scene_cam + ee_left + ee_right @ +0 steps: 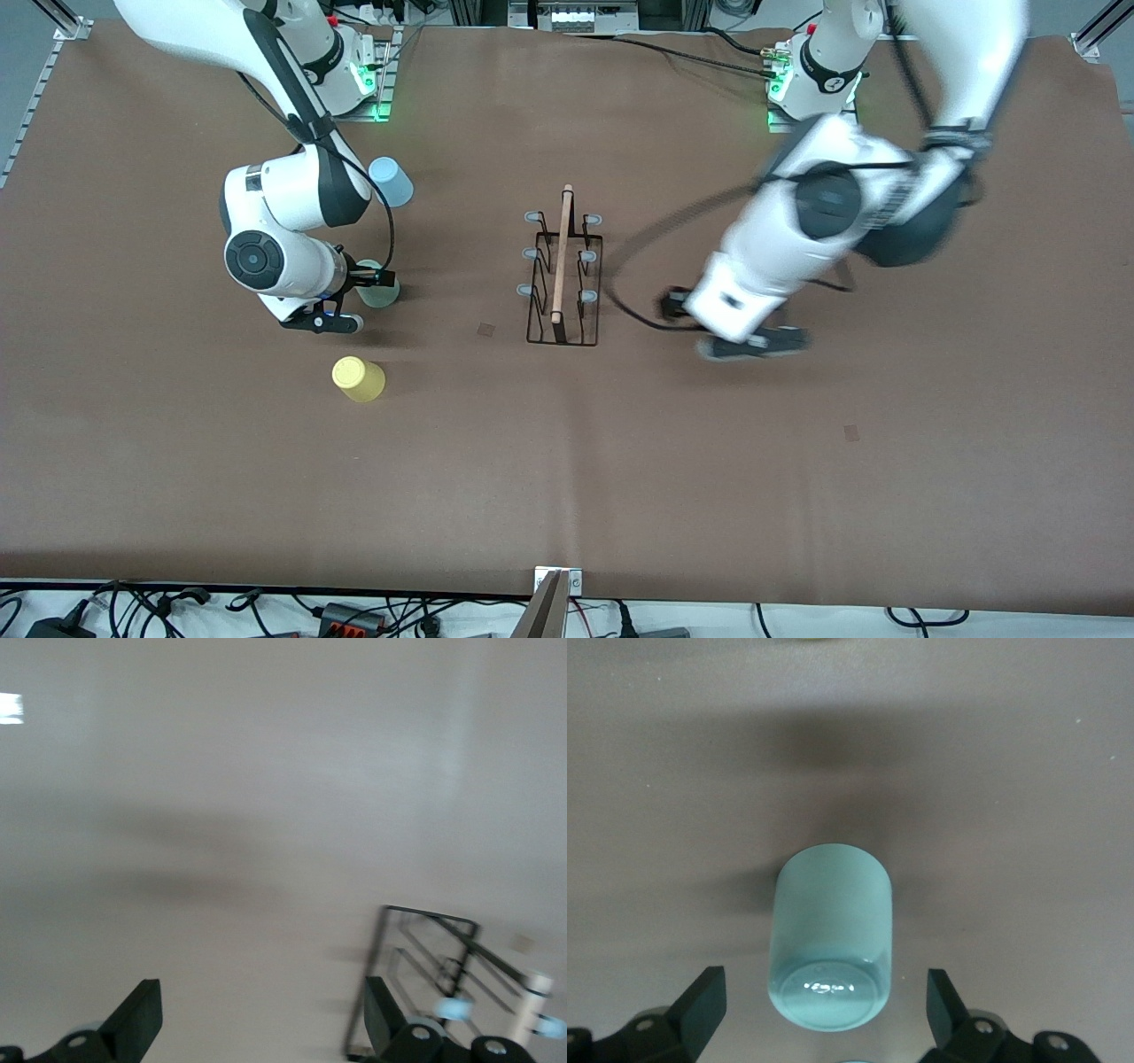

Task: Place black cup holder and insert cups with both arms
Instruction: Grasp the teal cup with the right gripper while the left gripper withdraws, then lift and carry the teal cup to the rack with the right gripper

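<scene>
The black cup holder [564,266] stands mid-table, its wooden rod along the top and its prongs bare; part of it shows in the left wrist view [434,970]. The mint green cup [381,289] stands closed base up toward the right arm's end. My right gripper [376,279] is open just above it, with one finger on each side of the cup [831,939] and neither touching it. The light blue cup [391,182] is farther from the front camera than the mint one, and the yellow cup [358,379] is nearer. My left gripper [722,332] is open and empty over bare table beside the holder.
The table [797,496] is covered in brown paper. Two small dark marks lie on it, one next to the holder [485,330] and one toward the left arm's end [851,432]. Cables run along the table's front edge [354,611].
</scene>
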You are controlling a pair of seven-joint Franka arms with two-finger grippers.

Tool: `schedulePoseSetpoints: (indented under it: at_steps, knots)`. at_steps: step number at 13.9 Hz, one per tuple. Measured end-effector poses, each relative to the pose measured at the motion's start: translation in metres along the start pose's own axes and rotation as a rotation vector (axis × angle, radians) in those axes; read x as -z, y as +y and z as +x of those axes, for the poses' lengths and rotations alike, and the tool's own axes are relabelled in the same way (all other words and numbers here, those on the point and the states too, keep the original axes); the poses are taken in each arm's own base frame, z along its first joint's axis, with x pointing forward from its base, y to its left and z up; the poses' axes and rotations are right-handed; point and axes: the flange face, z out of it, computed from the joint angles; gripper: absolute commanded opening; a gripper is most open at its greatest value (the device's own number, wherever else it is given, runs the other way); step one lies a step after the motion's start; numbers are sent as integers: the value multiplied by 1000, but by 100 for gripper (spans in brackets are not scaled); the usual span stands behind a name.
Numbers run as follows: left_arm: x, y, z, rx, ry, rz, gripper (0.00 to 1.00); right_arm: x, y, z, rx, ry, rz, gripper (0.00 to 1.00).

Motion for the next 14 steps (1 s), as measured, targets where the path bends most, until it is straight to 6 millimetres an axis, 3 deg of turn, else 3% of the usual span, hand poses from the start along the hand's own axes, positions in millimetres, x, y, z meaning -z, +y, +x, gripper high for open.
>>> schedulePoseSetpoints:
  at_steps: [5, 8, 11, 13, 14]
  knots:
    - [34, -109, 35, -19, -47, 50, 100, -18, 0, 5, -10, -14, 1, 100]
    - [73, -175, 50, -53, -19, 46, 100, -27, 1, 3, -11, -38, -7, 60]
    - [117, -195, 45, -102, -20, 56, 100, -27, 3, -1, -15, -70, -15, 28]
    - [126, -196, 41, -137, -27, 71, 100, -10, -1, 2, -11, -70, -13, 24]
    - [126, -197, 41, -149, -26, 82, 100, 10, -6, 6, -6, -68, -8, 24]
